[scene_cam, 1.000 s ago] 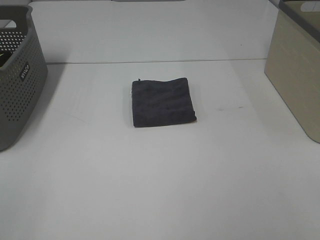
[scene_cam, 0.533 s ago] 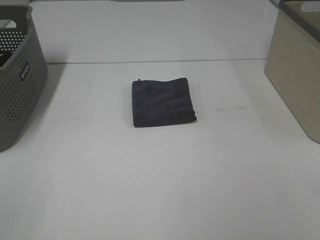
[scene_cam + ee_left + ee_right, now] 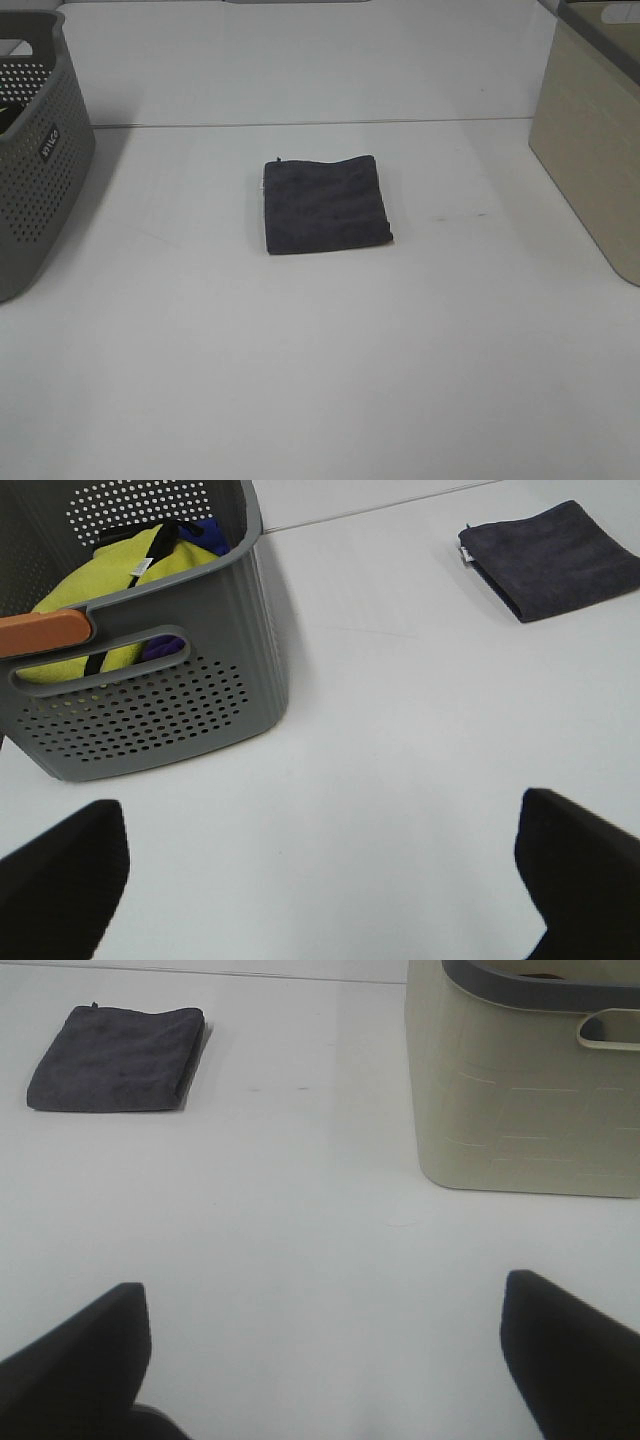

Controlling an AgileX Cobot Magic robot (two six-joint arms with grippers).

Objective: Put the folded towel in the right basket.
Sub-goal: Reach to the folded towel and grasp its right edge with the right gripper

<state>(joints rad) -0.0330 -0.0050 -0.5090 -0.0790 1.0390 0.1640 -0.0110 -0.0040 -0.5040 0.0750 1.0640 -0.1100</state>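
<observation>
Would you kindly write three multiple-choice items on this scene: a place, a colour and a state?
1. Where does the folded towel lie? A on the table between the left basket and the right basket; B inside a basket; C in a gripper.
2. What colour is the right basket? A red; B beige with a grey rim; C blue.
3. How do the left gripper and right gripper stand? A both shut on the towel; B left shut, right open; C both open, empty.
A: it lies flat on the table. B: beige walls, grey rim. C: jaws wide apart, nothing between.
</observation>
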